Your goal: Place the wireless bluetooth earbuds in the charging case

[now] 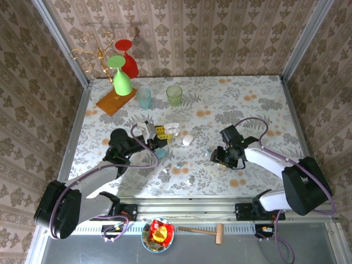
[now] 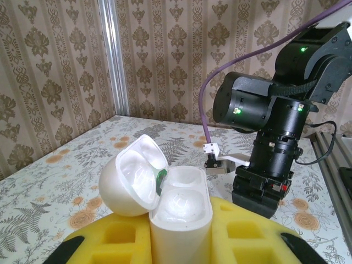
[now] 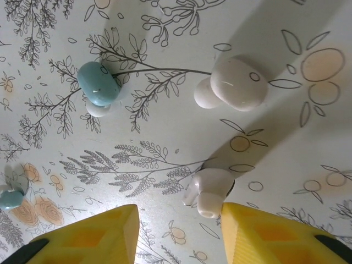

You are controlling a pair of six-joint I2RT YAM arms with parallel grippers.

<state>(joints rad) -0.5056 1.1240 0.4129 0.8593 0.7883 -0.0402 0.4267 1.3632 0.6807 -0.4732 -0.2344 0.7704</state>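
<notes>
The coming move turns on the small white plastic earbud (image 3: pixel 209 193) lying on the floral-print bench (image 3: pixel 165 143), inside the span of the right gripper (image 3: pixel 179 215). In the right wrist view it sits off-centre. It is just beside, perhaps touching, the yellow foam finger at 5 o'clock, and apart from the one at 7 o'clock. That gripper's jaws are spread and pinch nothing. The bud is stubby, and its long axis is too slight to call.

A second white earbud (image 3: pixel 234 85) lies toward 1 o'clock and a pale-blue earbud (image 3: pixel 98 82) toward 11 o'clock, both well apart from the fingers. The right arm is the nearer one, its wrist bent down over the bench.

Seen from above, the open white pebble-shaped charging case (image 2: pixel 181 206) sits at about 10 o'clock from the right gripper. The left gripper (image 2: pixel 179 239) pinches it upright, lid swung back, wells looking empty.
</notes>
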